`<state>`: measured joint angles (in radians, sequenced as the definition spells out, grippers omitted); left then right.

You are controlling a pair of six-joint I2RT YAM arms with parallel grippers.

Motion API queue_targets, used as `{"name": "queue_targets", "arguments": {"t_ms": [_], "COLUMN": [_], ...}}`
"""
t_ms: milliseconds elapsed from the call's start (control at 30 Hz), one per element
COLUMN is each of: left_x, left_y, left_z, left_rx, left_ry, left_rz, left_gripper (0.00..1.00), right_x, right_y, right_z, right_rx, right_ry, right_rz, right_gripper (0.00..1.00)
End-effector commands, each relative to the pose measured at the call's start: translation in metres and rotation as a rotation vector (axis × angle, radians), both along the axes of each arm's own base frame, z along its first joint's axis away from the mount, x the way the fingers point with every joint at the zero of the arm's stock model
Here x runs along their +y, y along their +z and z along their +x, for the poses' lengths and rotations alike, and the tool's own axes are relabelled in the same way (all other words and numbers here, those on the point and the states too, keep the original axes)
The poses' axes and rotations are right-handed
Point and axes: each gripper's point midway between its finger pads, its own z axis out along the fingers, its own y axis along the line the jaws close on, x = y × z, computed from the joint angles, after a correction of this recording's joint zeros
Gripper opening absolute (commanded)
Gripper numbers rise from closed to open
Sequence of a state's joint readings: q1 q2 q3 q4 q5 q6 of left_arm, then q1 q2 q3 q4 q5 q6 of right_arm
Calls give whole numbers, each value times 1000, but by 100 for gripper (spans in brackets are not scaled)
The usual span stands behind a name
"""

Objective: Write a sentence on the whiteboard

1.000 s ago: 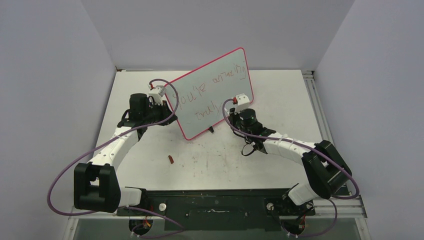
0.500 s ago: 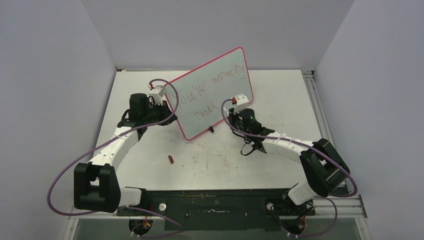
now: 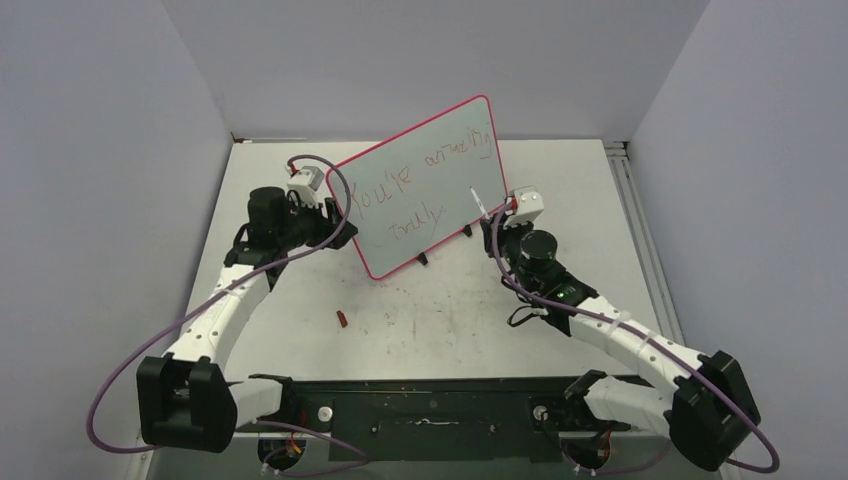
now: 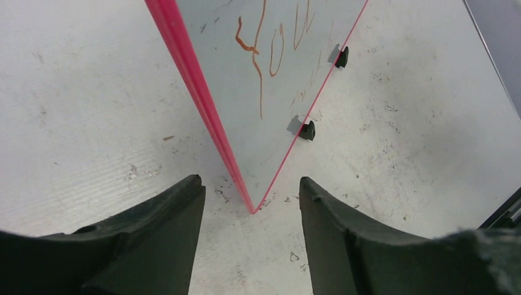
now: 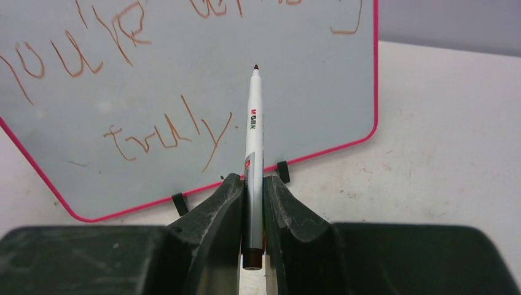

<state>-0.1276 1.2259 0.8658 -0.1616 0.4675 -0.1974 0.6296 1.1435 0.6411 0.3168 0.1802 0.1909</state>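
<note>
Operator: Where does the board stand?

Spotter: Your whiteboard [image 3: 450, 190] stands on edge on the table [image 3: 560, 200], in the far middle, propped on its two black clip feet [image 4: 307, 130]. It is angled, so its lower left corner is nearer your arm bases than its lower right. The sentence [image 3: 385, 190] is on its face in thin reddish-brown script, in two lines. The upper line starts "You're" and then runs into a scrawled word I can't read for sure, and the lower line reads "truly".

Operator: And my grippers?

Spotter: Your left gripper [image 4: 250, 187] sits at the board's left edge with its fingers spread. In the left wrist view the pink-red rim's lower corner shows in the gap between them, with table on either side of it, and neither finger touches it. Your right gripper [image 5: 252, 179] is clamped on a white marker [image 5: 252, 117], just by the board's lower right corner. The marker is uncapped and its dark tip points toward the board's face, to the right of "truly" — whether the tip touches the surface I cannot tell.

Operator: Anything else down there?

Spotter: A small red piece [image 3: 341, 319] lies on the table on your side of the board, to the right of your left arm and apart from it.
</note>
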Motion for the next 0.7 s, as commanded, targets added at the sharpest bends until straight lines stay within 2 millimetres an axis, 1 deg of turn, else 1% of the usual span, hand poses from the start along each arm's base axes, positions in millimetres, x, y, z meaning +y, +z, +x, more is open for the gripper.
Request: {"name": "queue_targets", "arguments": {"t_ms": [0,100,167,267,333,367,433,567,667], "left_x": [10,15,21,22,20,23,25,22,30], "left_y": [33,41,47,49,44,38,27,4,-12], "left_z": [1,-4,-9,-18,-26,-29,-39,-62,-73], "left_rx": [-122,-159,-190,-206,-190,-174,-138,-68,-9], "left_ry": [46,79,115,151,182,224,293,359,443], "left_rz": [5,9,7,-9,10,39,80,115,96], "left_gripper": [60,63,61,61,61,60,59,58,55], "right_x": [-16,-18,-20,-27,-28,-28,-27,-31,-33], "right_y": [24,34,42,53,59,61,62,62,64], "right_z": [-10,-17,-20,-22,-23,-24,-26,-30,-35], "right_rx": [-59,-76,-92,-112,-125,-128,-122,-106,-109], "right_ry": [-37,-30,-33,-63,-65,-60,-54,-63,-61], "right_rz": [26,48,70,96,105,108,108,119,129], "right_gripper": [5,5,5,5,6,6,6,5,6]}}
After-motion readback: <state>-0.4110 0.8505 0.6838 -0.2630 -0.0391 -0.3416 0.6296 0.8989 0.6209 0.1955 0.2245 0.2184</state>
